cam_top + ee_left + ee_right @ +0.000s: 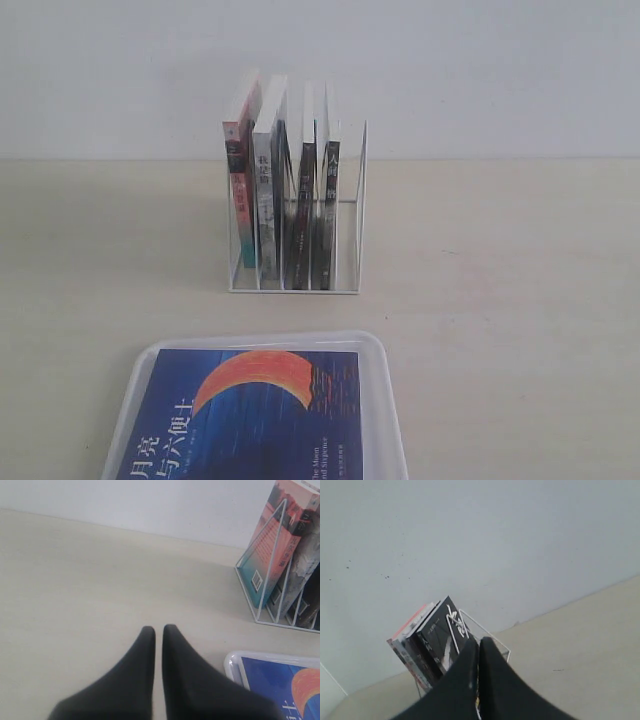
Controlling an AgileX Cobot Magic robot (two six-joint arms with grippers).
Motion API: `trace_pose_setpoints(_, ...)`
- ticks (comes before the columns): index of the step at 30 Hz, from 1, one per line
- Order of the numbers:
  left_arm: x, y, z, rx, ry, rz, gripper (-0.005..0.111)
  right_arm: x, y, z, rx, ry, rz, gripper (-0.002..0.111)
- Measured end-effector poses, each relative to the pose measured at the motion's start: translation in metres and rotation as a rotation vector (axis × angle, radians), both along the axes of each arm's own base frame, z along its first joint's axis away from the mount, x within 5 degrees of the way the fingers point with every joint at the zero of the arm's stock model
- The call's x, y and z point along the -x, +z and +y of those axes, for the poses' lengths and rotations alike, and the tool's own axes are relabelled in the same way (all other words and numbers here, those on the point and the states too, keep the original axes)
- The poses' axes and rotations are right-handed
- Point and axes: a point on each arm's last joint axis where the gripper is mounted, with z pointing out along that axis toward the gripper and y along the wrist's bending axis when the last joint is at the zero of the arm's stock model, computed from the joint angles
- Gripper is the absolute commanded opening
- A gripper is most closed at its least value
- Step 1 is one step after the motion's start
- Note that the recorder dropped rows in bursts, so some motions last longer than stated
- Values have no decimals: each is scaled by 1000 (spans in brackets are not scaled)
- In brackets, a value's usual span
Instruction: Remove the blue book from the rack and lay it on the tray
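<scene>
In the exterior view the tray (260, 342) sits at the near edge of the pale table (500, 300), left of centre. The blue book (250, 420) lies flat inside it, cover up, showing the orange crescent and white lettering. It fills most of the tray floor. Farther back, apart from the tray, stands the rack (345, 203) in front of the white wall (450, 70). Four books stand upright in its slots: a red-spined book (238, 190) at the left, then a pale-spined book (267, 195), then two dark-spined books (313, 210). The rightmost slot holds nothing. Neither arm shows in this view.

In the left wrist view the left gripper (158, 630) hangs over bare table to the left of the tray. Its black fingers are drawn almost together, with only a thin slit between them, and they hold nothing. A rounded corner of the tray (232, 662) shows with the blue book (272, 685) in it. The rack (246, 595) stands beyond, the red-spined book (272, 550) outermost.

In the right wrist view the right gripper (479, 641) has its fingers pressed together, empty. Past its tips stand the rack (485, 630) and its books, a dark-spined one (440, 635) nearest.
</scene>
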Motion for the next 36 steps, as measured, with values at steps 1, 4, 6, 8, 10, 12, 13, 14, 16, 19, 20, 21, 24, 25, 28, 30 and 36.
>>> trace_pose_setpoints(1, 0, 0, 0, 0, 0, 0, 5, 1, 1, -1, 4, -8, -15, 0)
trace_pose_setpoints(4, 0, 0, 0, 0, 0, 0, 5, 4, 2, -1, 26, -18, -42, 0)
trace_pose_setpoints(6, 0, 0, 0, 0, 0, 0, 5, 5, 2, -1, 53, -19, -55, 0)
trace_pose_setpoints(8, 0, 0, 0, 0, 0, 0, 5, 6, 2, -1, 82, -21, -62, 0)
trace_pose_setpoints(10, 0, 0, 0, 0, 0, 0, 5, 6, 2, -1, 101, -22, -65, 0)
trace_pose_setpoints(12, 0, 0, 0, 0, 0, 0, 5, 6, 1, -1, 111, -24, -64, 0)
trace_pose_setpoints(13, 0, 0, 0, 0, 0, 0, 5, 6, 1, -2, 113, -27, -62, 0)
trace_pose_setpoints(14, 0, 0, 0, 0, 0, 0, 5, 5, 1, -2, 116, -29, -61, 0)
trace_pose_setpoints(16, 0, 0, 0, 0, 0, 0, 5, 5, 1, -2, 118, -29, -61, 0)
trace_pose_setpoints(19, 0, 0, 0, 0, 0, 0, 5, 5, 1, -2, 121, -31, -60, 0)
trace_pose_setpoints(20, 0, 0, 0, 0, 0, 0, 5, 5, 0, -2, 120, -35, -56, 0)
trace_pose_setpoints(21, 0, 0, 0, 0, 0, 0, 5, 5, 0, -3, 118, -43, -48, 0)
trace_pose_setpoints(24, 0, 0, 0, 0, 0, 0, 5, 4, -3, -6, 105, -78, -14, 0)
trace_pose_setpoints(25, 0, 0, 0, 0, 0, 0, 5, 4, -3, -7, 102, -89, -4, 0)
trace_pose_setpoints(28, 0, 0, 0, 0, 0, 0, 5, 3, -6, -11, 99, -127, 28, 0)
trace_pose_setpoints(30, 0, 0, 0, 0, 0, 0, 5, 2, -8, -14, 101, -155, 51, 0)
trace_pose_setpoints(36, 0, 0, 0, 0, 0, 0, 5, 2, -12, -18, 106, -201, 89, 0)
